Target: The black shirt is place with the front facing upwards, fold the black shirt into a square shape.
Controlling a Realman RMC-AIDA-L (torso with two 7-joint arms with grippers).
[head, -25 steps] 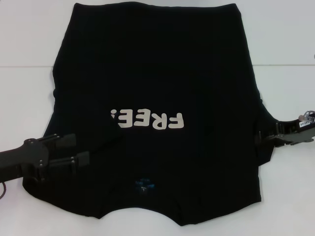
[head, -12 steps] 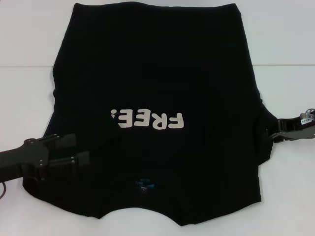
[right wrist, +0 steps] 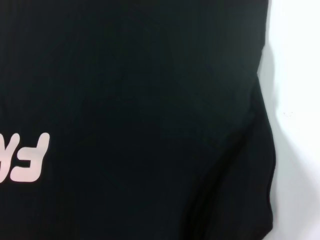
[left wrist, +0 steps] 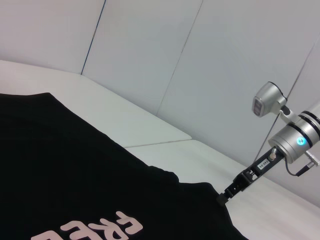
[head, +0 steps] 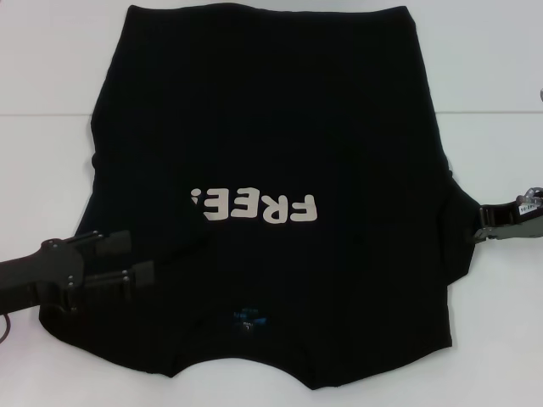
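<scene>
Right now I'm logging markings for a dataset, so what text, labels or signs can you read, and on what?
"FREE!" in white letters on the chest of the black shirt; its last mark is partly hidden by a fold.
Small blue neck label on the shirt: too small to read.
White tag on the right gripper: too small to read.

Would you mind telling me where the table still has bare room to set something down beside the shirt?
The white table is bare beyond the large black cloth shirt's far left and far right edges, and near right, below the right gripper. It is crowded at the near left, where the left gripper lies over the folded sleeve.
</scene>
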